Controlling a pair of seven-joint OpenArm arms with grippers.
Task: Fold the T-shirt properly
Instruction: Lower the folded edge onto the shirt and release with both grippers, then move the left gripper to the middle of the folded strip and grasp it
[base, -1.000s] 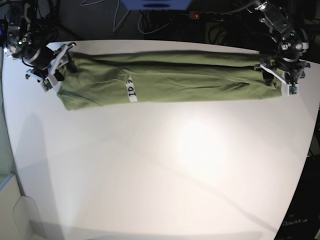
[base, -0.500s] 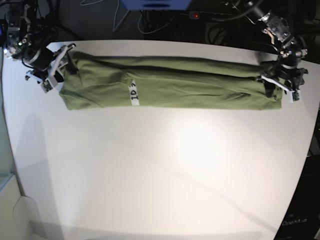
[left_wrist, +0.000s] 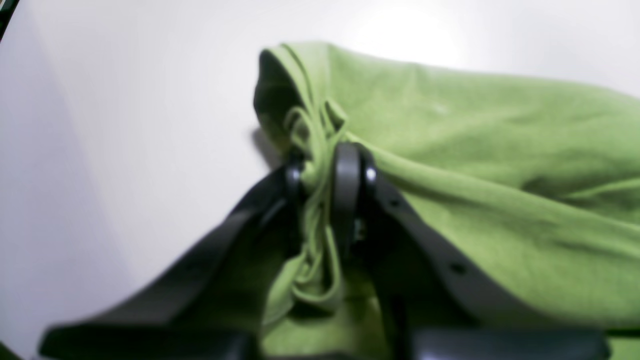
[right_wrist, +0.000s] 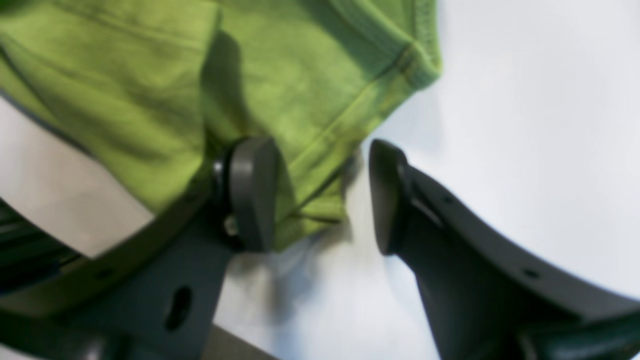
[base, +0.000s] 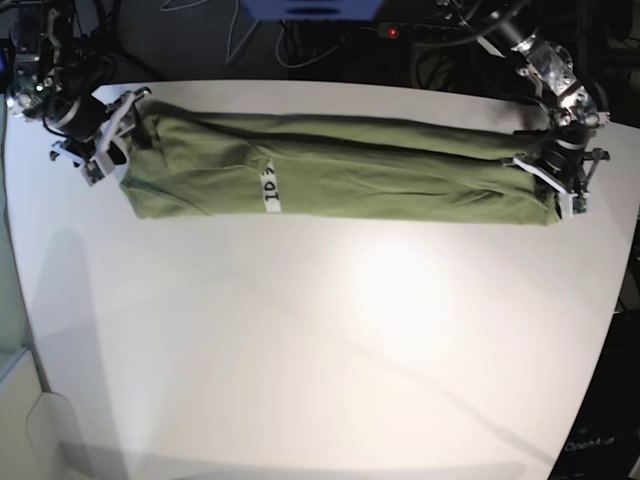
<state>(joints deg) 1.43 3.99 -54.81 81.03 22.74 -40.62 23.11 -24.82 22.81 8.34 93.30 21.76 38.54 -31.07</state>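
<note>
The T-shirt lies as a long folded band across the far part of the white table, with a small white tag left of its middle. At its right end the left gripper is pinched closed on the bunched hem of the cloth. At its left end the right gripper stands with jaws apart; one pad touches the sleeve edge and the other is over the bare table.

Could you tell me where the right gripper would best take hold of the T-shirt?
At the hemmed corner of the T-shirt lying between the open right gripper, coming in from the table's end. The stitched, layered edge there sticks out, and one pad already touches it.
</note>
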